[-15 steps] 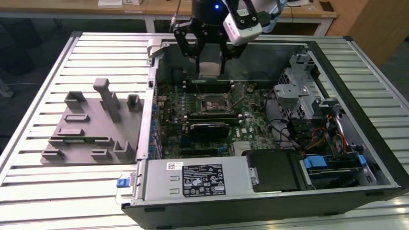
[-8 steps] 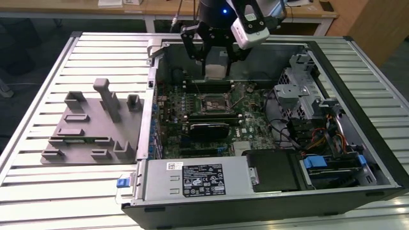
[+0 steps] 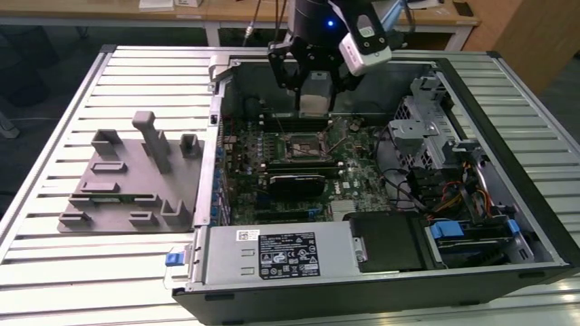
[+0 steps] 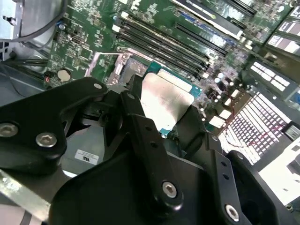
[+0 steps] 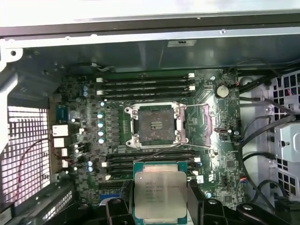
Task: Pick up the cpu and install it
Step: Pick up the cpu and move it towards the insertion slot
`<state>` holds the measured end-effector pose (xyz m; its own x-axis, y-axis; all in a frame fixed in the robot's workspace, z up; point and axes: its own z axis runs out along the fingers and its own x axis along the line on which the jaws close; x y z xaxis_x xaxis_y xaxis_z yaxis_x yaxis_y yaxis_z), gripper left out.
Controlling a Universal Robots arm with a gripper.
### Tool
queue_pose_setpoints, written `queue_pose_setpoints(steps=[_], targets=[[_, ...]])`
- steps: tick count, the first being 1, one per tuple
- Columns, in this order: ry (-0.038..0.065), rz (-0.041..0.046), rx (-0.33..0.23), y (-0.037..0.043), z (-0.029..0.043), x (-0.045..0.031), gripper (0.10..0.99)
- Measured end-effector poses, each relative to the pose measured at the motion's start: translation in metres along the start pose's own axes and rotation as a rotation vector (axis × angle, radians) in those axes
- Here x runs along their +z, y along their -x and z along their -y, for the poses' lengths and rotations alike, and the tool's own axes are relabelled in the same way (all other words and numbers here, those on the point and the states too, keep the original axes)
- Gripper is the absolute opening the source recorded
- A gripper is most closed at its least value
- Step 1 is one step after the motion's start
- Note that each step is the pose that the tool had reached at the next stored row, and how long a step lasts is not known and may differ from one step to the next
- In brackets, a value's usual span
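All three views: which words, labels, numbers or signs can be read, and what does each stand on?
No print here can be quoted; every piece is too small to read.
the cpu, held in the gripper: lines of print on its metal top, unreadable.
power supply label: white print on black, unreadable.
small white sticker above it: unreadable.
grey-panel sticker: unreadable.
case wall label: unreadable.

The end effector [image 3: 317, 92] is showing matte black linkage fingers [image 4: 145, 140] carrying silver screws [image 4: 46, 138]. The dark wrist [image 3: 308, 20] is glowing with a small blue light [image 3: 332, 24], and a white box [image 3: 365, 42], perhaps a camera, is riding beside it.
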<state>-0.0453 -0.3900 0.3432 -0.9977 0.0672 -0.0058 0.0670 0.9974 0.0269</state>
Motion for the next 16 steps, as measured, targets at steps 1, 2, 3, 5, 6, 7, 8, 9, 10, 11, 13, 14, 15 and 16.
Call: queue_pose_setpoints(steps=[1,2,3,5,6,7,8,9,10,11,13,14,15,16], targets=[[0.000,0.0000,0.000,0.0018,-0.0002,0.0011,0.541],[0.000,0.0000,0.000,0.0034,-0.0005,0.0022,0.541],[0.000,-0.0001,0.000,0.0048,-0.0007,0.0034,0.541],[0.000,0.0000,0.000,0.0079,-0.0012,0.0061,0.541],[0.000,0.0000,0.000,0.0092,-0.0015,0.0074,0.541],[0.000,0.0000,0.000,0.0103,-0.0018,0.0087,0.541],[0.000,0.0000,0.000,0.0113,-0.0021,0.0099,0.541],[0.000,0.0000,0.000,0.0122,-0.0024,0.0111,0.541],[0.000,0.0000,0.000,0.0128,-0.0028,0.0123,0.541],[0.000,0.0000,0.000,0.0133,-0.0034,0.0135,0.541],[0.000,0.0001,0.000,0.0134,-0.0055,0.0168,0.541],[0.000,0.0001,0.000,0.0133,-0.0066,0.0186,0.541],[0.000,0.0001,0.000,0.0132,-0.0075,0.0202,0.541],[0.000,0.0000,0.000,0.0132,-0.0083,0.0220,0.541]])
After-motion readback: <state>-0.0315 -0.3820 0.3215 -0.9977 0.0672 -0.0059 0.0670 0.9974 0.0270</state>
